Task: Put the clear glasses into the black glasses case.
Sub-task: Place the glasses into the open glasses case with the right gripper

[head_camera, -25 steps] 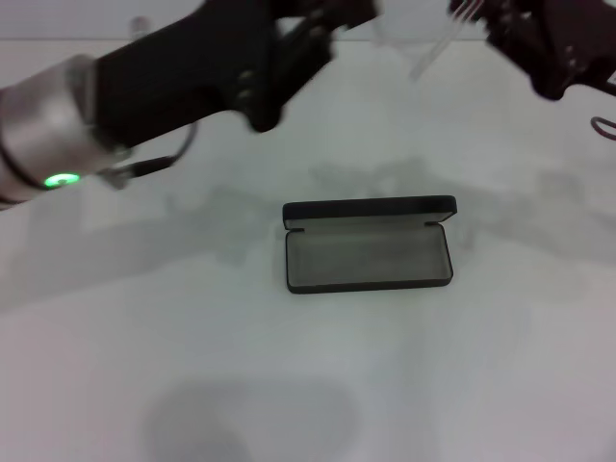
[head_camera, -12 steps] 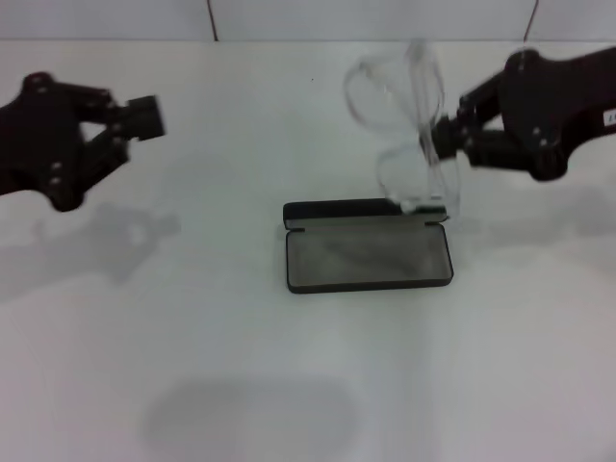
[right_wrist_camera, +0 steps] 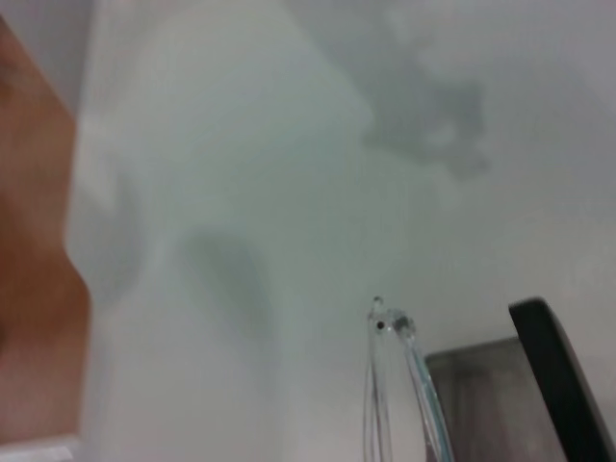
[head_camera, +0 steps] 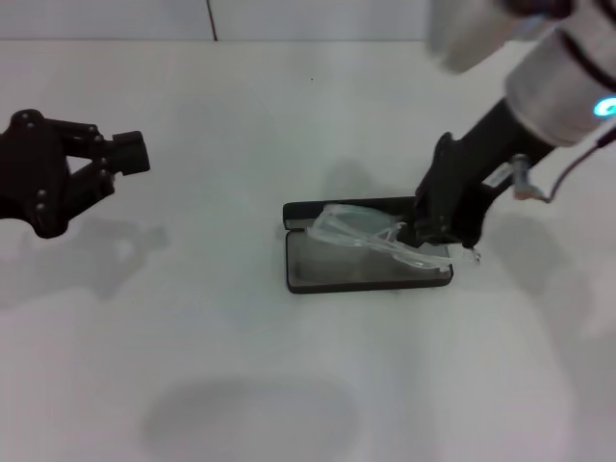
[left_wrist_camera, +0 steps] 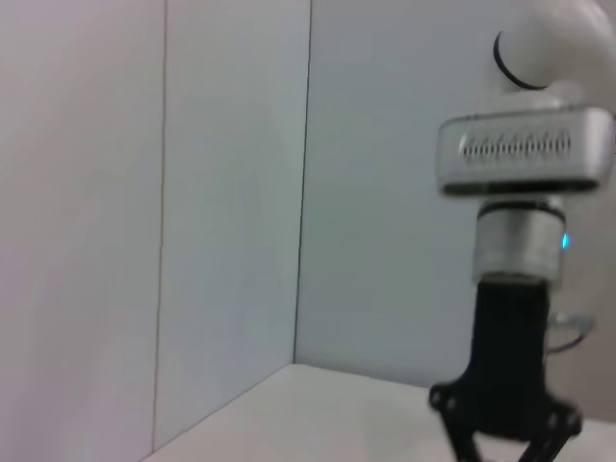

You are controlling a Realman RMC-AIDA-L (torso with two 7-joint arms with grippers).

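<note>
The black glasses case [head_camera: 327, 274] lies open in the middle of the white table, lid toward the back, grey lining showing. The clear glasses [head_camera: 358, 229] are held tilted in the air above its back and right part. My right gripper [head_camera: 435, 231] is low over the case's right end, shut on the glasses' right end. The right wrist view shows a thin clear arm of the glasses [right_wrist_camera: 390, 385] beside the case's black edge [right_wrist_camera: 553, 380]. My left gripper [head_camera: 127, 154] hangs far to the left, away from the case, holding nothing.
The white table [head_camera: 289, 385] has a back edge against a pale wall [head_camera: 115, 19]. In the left wrist view my right arm [left_wrist_camera: 515, 318] shows far off before a wall corner. A wooden-brown surface [right_wrist_camera: 34, 289] borders the right wrist view.
My right gripper came down and brought the glasses, earlier held upright above the case, lower over the open case. My left arm moved down and out to the far left.
</note>
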